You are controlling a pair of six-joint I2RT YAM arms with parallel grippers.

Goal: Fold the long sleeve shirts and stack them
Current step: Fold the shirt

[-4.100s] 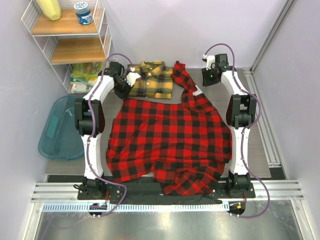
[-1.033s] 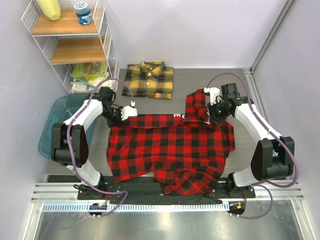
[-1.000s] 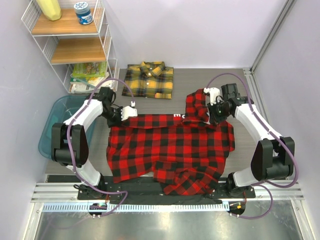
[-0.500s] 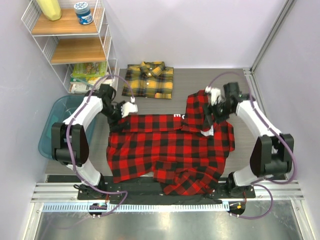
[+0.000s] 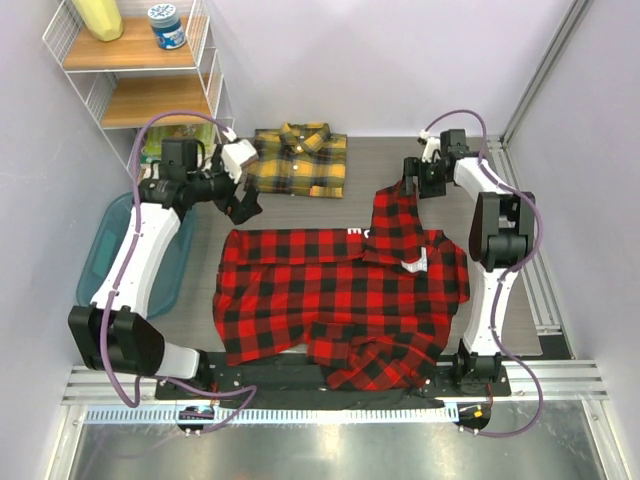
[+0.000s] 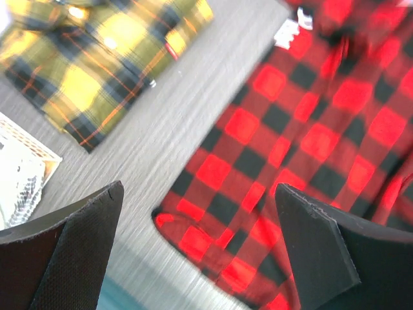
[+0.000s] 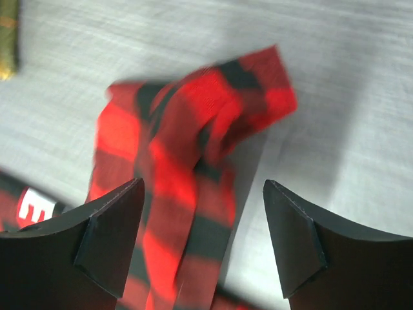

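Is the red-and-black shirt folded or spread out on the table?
Mostly spread out. The red-and-black shirt covers a wide area; only its far edge looks folded over, and one sleeve trails away.

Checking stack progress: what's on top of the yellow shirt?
Nothing: the yellow shirt lies folded and bare. The red shirt lies spread out, apart from it. Whatever is beneath the yellow one is covered.

Red-and-black shirt [image 5: 330, 290]: spread, centre to near edge, one sleeve reaching toward far edge. Yellow-and-black shirt [image 5: 298, 160]: folded, at far edge
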